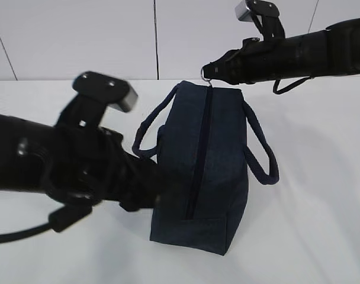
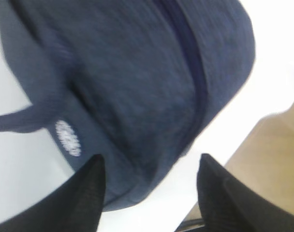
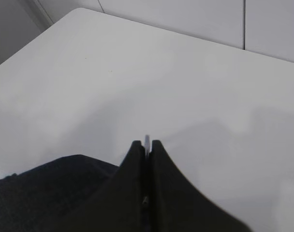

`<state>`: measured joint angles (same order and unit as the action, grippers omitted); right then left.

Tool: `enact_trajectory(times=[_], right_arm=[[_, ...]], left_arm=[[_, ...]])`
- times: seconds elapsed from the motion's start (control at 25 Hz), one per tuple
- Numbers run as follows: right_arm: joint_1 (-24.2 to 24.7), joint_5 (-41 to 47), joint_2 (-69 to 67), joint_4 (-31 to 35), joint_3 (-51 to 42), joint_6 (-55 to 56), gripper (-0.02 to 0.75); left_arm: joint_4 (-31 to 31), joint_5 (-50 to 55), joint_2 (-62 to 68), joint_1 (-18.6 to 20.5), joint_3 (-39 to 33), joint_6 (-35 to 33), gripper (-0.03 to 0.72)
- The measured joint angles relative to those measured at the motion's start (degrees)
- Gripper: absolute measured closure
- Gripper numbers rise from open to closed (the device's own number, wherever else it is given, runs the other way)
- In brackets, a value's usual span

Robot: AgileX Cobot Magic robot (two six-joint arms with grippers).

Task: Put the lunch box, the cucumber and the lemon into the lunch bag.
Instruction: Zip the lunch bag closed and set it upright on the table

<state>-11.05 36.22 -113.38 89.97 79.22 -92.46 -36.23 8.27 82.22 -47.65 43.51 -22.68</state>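
Note:
The navy lunch bag (image 1: 218, 154) stands in the middle of the white table, its zipper (image 1: 201, 154) a dark line along the top. My right gripper (image 1: 211, 74) is at the bag's far end, shut on the metal ring pull (image 1: 207, 76). The ring's edge shows between its jaws in the right wrist view (image 3: 147, 140). My left gripper (image 1: 162, 189) is open at the bag's near left side. In the left wrist view its fingers (image 2: 91, 188) straddle the bag's end (image 2: 137, 87) below the white logo (image 2: 68, 137). The lunch box, cucumber and lemon are out of view.
Two loop handles (image 1: 145, 133) (image 1: 263, 154) hang down either side of the bag. The table edge and the tan floor (image 2: 268, 159) lie close behind the bag's near end. A white panelled wall (image 1: 168, 35) stands at the back.

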Motion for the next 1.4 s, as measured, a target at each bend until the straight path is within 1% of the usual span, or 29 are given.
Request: enact_trajectory(times=[0.12, 0.24, 0.32, 0.44, 0.56, 0.68, 0.76, 0.88, 1.04, 1.4], right_arm=[[0.0, 0.0, 0.0, 0.0, 0.0, 0.27, 0.731], [0.0, 0.13, 0.0, 0.0, 0.0, 0.37, 0.731], [0.0, 0.54, 0.0, 0.0, 0.0, 0.49, 0.731], [0.0, 0.91, 0.0, 0.0, 0.0, 0.6, 0.731], [0.0, 1.05, 0.0, -0.09, 0.0, 1.19, 0.731], [0.0, 1.29, 0.0, -0.09, 0.0, 1.38, 0.731], [0.0, 1.52, 0.0, -0.09, 0.0, 1.51, 0.731], [0.0, 2.17, 0.0, -0.09, 0.0, 1.55, 0.731], [0.0, 2.43, 0.0, -0.09, 0.0, 1.69, 0.731], [0.0, 2.77, 0.0, -0.13, 0.0, 1.96, 0.731]], left_arm=[[-0.35, 5.15, -3.54, 5.48, 0.16, 0.0, 0.251], [1.03, 14.58, -4.35, 11.01, 4.1, 0.0, 0.25], [2.54, 21.74, -4.35, 14.26, 9.32, 0.53, 0.25], [5.83, 30.54, -2.65, 17.18, 19.43, 2.94, 0.25], [8.46, 40.18, 1.94, 17.88, 30.97, 4.87, 0.25], [9.24, 50.17, 8.52, 18.01, 41.79, 6.84, 0.249], [9.47, 54.11, 12.93, 18.01, 48.15, 7.92, 0.249], [9.68, 58.49, 19.14, 18.01, 55.28, 9.63, 0.249], [9.79, 61.56, 25.32, 17.89, 60.05, 10.24, 0.248], [10.02, 61.61, 31.62, 17.54, 60.36, 10.62, 0.248]])
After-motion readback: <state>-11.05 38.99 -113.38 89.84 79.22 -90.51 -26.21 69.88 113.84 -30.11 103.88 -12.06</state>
